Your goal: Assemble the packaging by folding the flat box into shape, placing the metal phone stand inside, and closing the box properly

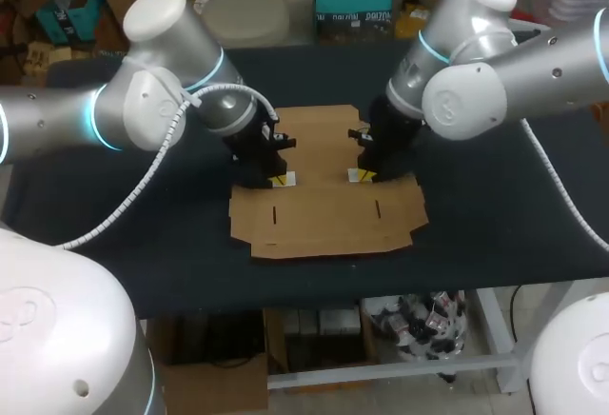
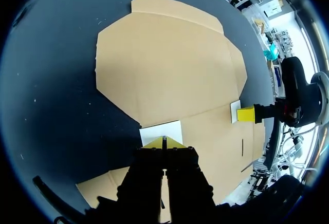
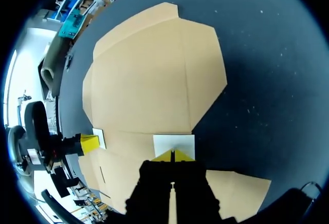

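A flat brown cardboard box blank (image 1: 324, 191) lies unfolded on the dark table. My left gripper (image 1: 279, 180) is shut, its yellow tips pressed down on a small white patch (image 2: 161, 130) at the blank's left side. My right gripper (image 1: 363, 175) is shut too, tips down on a matching white patch (image 3: 175, 145) at the blank's right side. In the left wrist view its own gripper (image 2: 164, 142) shows closed tips, with the right arm's yellow tip (image 2: 245, 114) across the cardboard (image 2: 164, 64). The right wrist view shows its gripper (image 3: 172, 155) closed over the cardboard (image 3: 154, 75). No metal phone stand shows.
The dark tabletop (image 1: 143, 234) surrounds the blank, with bare cloth at the left, right and front. A teal box (image 1: 353, 3) and a pale round lid (image 1: 245, 15) stand beyond the table's far edge.
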